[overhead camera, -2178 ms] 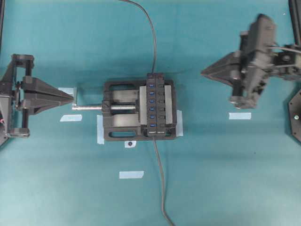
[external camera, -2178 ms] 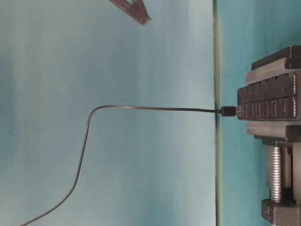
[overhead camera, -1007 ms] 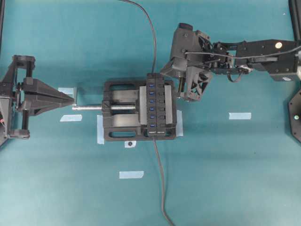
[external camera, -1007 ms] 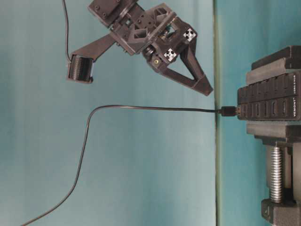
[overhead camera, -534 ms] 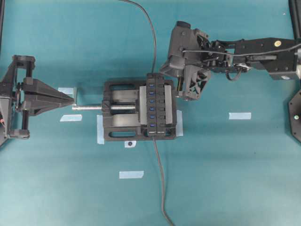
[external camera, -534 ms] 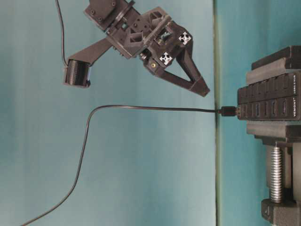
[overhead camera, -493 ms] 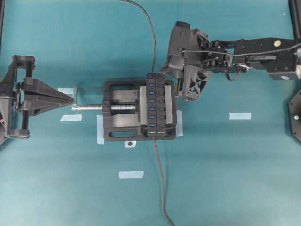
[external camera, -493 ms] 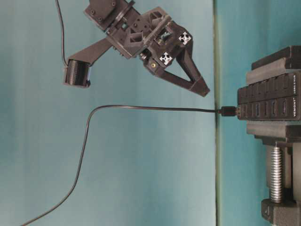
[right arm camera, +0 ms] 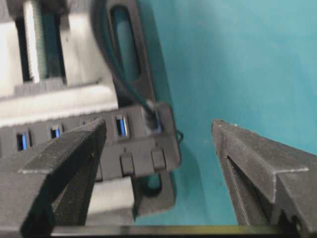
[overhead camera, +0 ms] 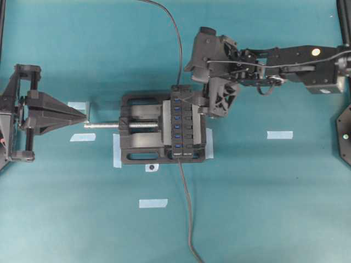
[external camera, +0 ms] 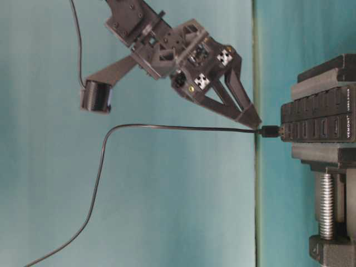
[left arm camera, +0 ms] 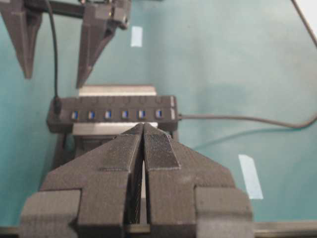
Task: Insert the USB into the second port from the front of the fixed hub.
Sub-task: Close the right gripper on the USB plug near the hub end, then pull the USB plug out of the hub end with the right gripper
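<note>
USB [external camera: 271, 131] plugged, end port; overhead hides it.

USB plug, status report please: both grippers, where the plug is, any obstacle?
Left gripper shut, parked by vise screw. Right gripper open, close to USB. USB sits in end port of fixed hub. No obstacle seen.

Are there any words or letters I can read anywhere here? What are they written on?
"VEMONT": white letters on the end of the fixed hub, in the table-level view.
A smaller white line beside it on the hub: too small to read.
Black-and-white square markers on the right hand: patterns, no letters.
</note>
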Tool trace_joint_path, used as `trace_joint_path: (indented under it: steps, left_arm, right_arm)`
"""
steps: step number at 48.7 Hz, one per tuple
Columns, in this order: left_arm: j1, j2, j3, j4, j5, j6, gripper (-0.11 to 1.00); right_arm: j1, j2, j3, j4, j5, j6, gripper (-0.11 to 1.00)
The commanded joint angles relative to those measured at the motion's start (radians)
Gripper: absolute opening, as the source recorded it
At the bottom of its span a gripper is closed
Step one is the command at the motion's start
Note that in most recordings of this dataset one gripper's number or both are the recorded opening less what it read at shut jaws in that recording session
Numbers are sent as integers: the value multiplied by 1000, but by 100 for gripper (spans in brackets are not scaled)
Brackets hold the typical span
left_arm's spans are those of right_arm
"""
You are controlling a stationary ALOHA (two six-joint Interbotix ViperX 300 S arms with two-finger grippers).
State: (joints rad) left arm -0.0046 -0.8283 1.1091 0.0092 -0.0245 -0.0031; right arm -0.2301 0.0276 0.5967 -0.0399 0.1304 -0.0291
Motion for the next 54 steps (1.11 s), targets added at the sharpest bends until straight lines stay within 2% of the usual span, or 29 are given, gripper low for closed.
trace_joint_path:
  steps: [1, 29, 37, 43, 54]
  left_arm:
    - [-2, 3, -25, 2, -6, -2, 0]
    - [-2, -2, -23, 2, -6, -2, 0]
    - [-2, 0, -25, 2, -6, -3, 0]
    - [-2, -2, -23, 2, -6, -3, 0]
    - [-2, -6, -26, 2, -6, -3, 0]
  right_arm:
    - [6, 3, -31, -2, -9, -9, 87]
    - [9, 52, -58, -2, -12, -25, 86]
    - [14, 52, -58, 0, -12, -25, 82]
    - [21, 52, -58, -2, -12, -25, 71]
    - [38, 52, -58, 6, -9, -15, 30]
